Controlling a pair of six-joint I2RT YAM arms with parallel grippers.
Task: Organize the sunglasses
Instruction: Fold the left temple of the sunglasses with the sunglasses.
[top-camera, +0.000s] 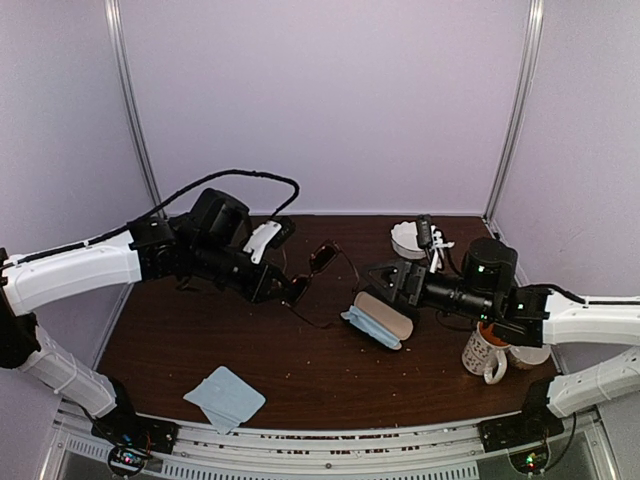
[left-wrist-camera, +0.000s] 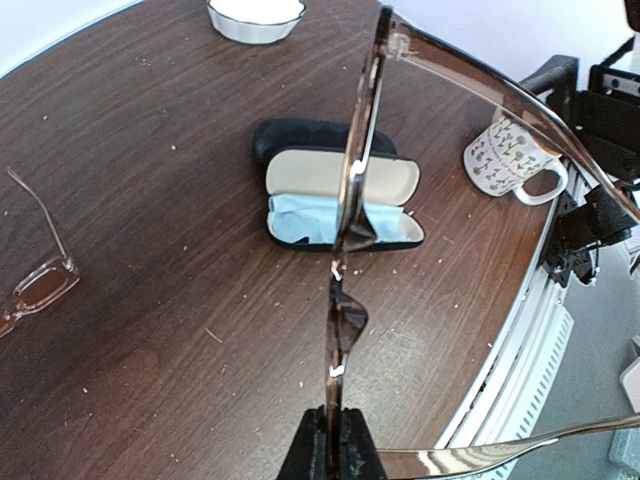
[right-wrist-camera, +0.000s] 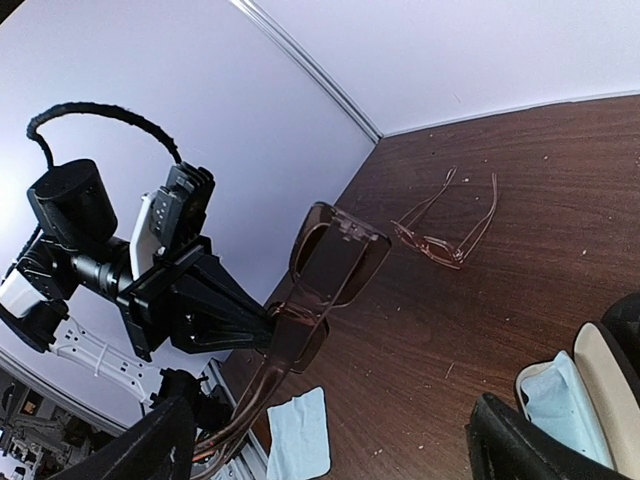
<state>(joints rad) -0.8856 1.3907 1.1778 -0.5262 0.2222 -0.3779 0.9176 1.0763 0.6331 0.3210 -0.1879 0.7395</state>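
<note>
Sunglasses with brown lenses (right-wrist-camera: 335, 255) are held above the worktop (top-camera: 300, 370), arms unfolded, clamped at one frame end by the left hand (left-wrist-camera: 330, 445). Risk: so narrow a grip may let the frame twist or drop. The right hand (top-camera: 385, 275), fingers apart, hovers beside the open glasses case (left-wrist-camera: 340, 200), where a blue cloth (left-wrist-camera: 310, 215) occupies the lining. The copper-framed pair (left-wrist-camera: 35, 285) lies on the worktop, well apart from the case.

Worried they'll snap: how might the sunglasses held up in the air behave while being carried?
Probably light: the left hand holds the sunglasses up by one end of the frame alone. That narrow pinch might let them pivot or slip. The open temples look thin, so likely springy and easy to bend.
</note>
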